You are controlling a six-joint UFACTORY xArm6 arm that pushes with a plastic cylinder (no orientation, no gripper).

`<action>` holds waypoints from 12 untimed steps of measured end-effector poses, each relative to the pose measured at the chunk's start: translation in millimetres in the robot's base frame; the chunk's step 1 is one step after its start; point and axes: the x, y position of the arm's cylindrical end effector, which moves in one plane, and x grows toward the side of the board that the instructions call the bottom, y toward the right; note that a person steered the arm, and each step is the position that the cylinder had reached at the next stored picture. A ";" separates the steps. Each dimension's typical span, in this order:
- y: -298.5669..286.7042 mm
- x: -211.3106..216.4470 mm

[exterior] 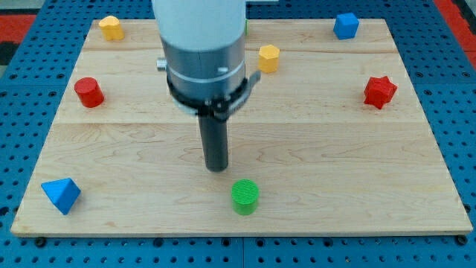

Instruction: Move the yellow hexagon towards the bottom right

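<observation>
Green cylinder (245, 196) is sitting just beside the tip (217, 168); the dark rod is showing. Yellow hexagon (268, 57), well apart, is risking a glancing, misdirected push.

My tip (217, 167) sits just beside green cylinder (245, 196).

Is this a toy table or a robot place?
Probably a robot lab bench: a wooden board sits on a blue pegboard table, and my tip hangs near small blocks like the green cylinder.
</observation>
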 end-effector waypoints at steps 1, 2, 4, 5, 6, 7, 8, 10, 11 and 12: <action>-13.0 -39.9; -22.6 -88.7; -15.9 -171.5; -10.8 -213.1; 17.0 -238.9; 51.2 -249.2; 87.4 -246.7; 92.8 -180.1; 91.9 -157.4; 71.0 -165.3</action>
